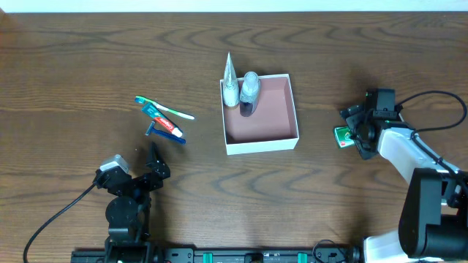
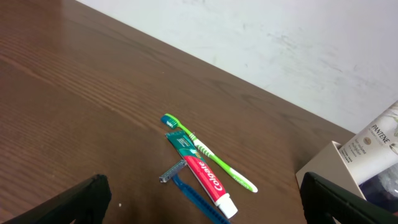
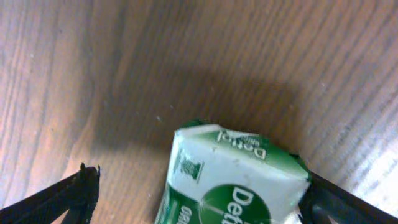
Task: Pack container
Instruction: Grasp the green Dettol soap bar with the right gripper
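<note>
The container (image 1: 261,145), a white-walled box with a reddish-brown inside, stands mid-table. A white Pantene tube (image 1: 230,86) and a clear bottle (image 1: 249,90) lean in its far left corner. A green toothbrush (image 1: 164,108), a Colgate toothpaste tube (image 1: 164,123) and a blue razor (image 1: 167,134) lie to its left. My left gripper (image 1: 155,165) is open and empty, just in front of them; they lie ahead of its open fingers (image 2: 202,198). My right gripper (image 1: 354,131) is open around a green Dettol soap pack (image 3: 233,180) lying on the table, which touches the right finger.
The container's corner (image 2: 324,165) and the Pantene tube (image 2: 373,140) show at the right of the left wrist view. The soap pack (image 1: 341,136) lies about a hand's width right of the container. Cables run from both grippers.
</note>
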`<move>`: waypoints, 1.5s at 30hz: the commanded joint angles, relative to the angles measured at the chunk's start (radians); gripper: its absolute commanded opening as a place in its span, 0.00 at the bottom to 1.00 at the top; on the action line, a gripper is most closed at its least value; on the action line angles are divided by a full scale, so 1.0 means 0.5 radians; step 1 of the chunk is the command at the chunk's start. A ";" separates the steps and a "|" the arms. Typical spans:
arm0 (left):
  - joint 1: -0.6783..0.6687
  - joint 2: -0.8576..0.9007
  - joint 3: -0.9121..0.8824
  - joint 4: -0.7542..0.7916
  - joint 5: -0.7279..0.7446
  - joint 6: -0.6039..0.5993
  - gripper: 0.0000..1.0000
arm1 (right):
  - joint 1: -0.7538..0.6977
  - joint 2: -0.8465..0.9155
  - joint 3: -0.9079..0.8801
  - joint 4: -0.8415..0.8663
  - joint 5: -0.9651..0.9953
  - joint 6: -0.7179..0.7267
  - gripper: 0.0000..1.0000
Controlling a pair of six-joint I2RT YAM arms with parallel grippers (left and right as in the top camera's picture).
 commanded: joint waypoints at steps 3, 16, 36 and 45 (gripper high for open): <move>0.007 0.000 -0.047 -0.065 -0.015 0.020 0.98 | 0.025 0.184 -0.048 -0.083 -0.116 0.014 0.89; 0.007 0.000 -0.047 -0.065 -0.015 0.020 0.98 | 0.026 0.219 -0.048 -0.328 -0.150 -0.371 0.59; 0.007 0.000 -0.047 -0.065 -0.015 0.020 0.98 | 0.026 0.218 -0.046 -0.450 -0.420 -0.993 0.24; 0.007 0.000 -0.047 -0.065 -0.015 0.020 0.98 | 0.026 0.175 0.123 -0.432 -0.869 -1.341 0.13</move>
